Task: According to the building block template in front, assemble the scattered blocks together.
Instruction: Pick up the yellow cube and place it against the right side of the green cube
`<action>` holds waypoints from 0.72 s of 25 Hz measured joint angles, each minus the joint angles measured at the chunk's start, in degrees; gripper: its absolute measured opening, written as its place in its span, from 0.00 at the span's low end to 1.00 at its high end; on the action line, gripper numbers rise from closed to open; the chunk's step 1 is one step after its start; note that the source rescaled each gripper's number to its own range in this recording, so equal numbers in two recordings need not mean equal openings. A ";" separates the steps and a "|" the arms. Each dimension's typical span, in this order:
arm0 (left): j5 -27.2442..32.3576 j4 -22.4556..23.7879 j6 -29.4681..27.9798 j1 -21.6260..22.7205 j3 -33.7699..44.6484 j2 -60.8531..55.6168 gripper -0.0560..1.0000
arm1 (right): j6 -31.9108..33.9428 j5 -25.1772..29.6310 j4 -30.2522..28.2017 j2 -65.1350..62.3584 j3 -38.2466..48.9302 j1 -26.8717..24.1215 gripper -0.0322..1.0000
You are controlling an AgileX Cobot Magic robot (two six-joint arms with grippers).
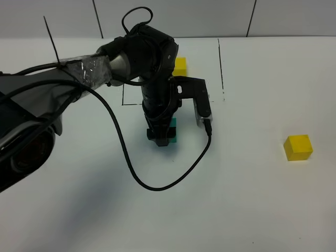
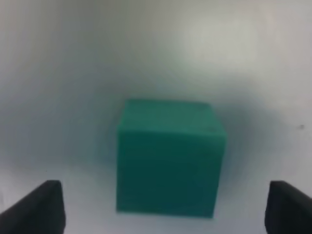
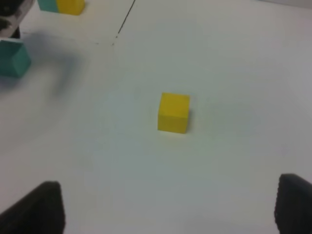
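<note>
The teal cube (image 1: 172, 131) lies on the white table (image 1: 79, 210) near the middle. My left gripper (image 1: 164, 137) hangs right over it and is open. In the left wrist view the teal cube (image 2: 168, 156) sits between the two fingertips (image 2: 39, 207) without touching either. The yellow cube (image 1: 298, 147) lies alone at the right. My right gripper (image 3: 165, 207) is open and empty, short of the yellow cube (image 3: 173, 113). The right gripper is out of the high view. The template (image 1: 180, 65) stands at the back; only its yellow half shows behind my left arm. It also shows in the right wrist view (image 3: 61, 5).
Thin black lines (image 1: 221, 63) of the drawn rectangle run around the template. A black cable (image 1: 131, 168) loops from the left arm through the air. A grey wall (image 1: 210, 16) closes the back edge.
</note>
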 joint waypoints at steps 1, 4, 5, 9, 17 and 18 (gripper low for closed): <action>0.92 0.96 -1.85 0.00 0.00 -0.97 0.93 | 0.00 0.05 0.00 0.00 0.00 0.00 0.77; 1.89 3.40 -9.65 1.34 0.00 -3.94 0.99 | 0.00 0.05 0.00 0.00 0.00 0.00 0.77; 1.99 3.44 -12.10 2.38 0.00 -4.81 1.00 | 0.00 0.05 0.00 0.00 0.00 0.00 0.77; 5.39 3.45 -21.59 9.45 0.07 -7.33 1.00 | 0.00 0.05 0.00 0.00 0.00 0.00 0.77; 3.65 -2.48 -27.94 24.78 12.16 -17.77 1.00 | 0.00 0.05 0.00 0.00 0.00 0.00 0.77; 1.84 -2.56 -28.57 26.20 15.07 -20.51 1.00 | 0.00 0.05 0.00 0.00 0.00 0.00 0.77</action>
